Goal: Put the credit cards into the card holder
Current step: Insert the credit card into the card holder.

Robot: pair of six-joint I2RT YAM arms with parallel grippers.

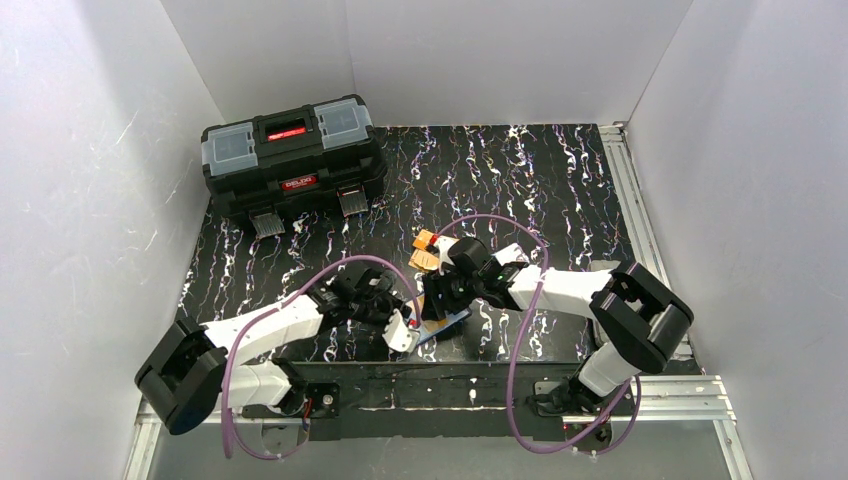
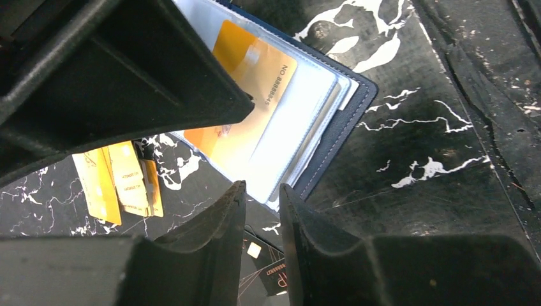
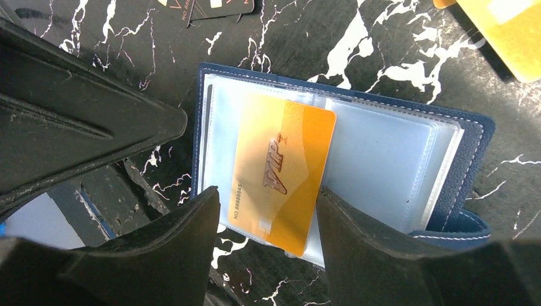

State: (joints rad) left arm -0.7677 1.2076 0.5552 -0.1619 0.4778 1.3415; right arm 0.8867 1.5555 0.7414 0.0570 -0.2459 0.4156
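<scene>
The card holder [image 3: 472,146] lies open on the table, navy outside with clear pockets. An orange credit card [image 3: 281,172] marked VIP sits partly inside one pocket. My right gripper [image 3: 268,204] stands open just above it, its fingers straddling the card's width. My left gripper [image 2: 263,194] hovers at the near edge of the card holder [image 2: 344,121], its jaws a narrow gap apart with nothing between them. A dark card [image 2: 265,264] lies on the table under that gap. Loose orange credit cards [image 2: 118,178] lie beyond, and show from above [image 1: 425,250] behind the right gripper [image 1: 440,300].
A big black toolbox [image 1: 293,165] with grey lid trays stands at the back left. White walls close in the black marbled table [image 1: 560,190] on three sides. Both arms meet at the near middle, with the left gripper [image 1: 405,330] close beside the right.
</scene>
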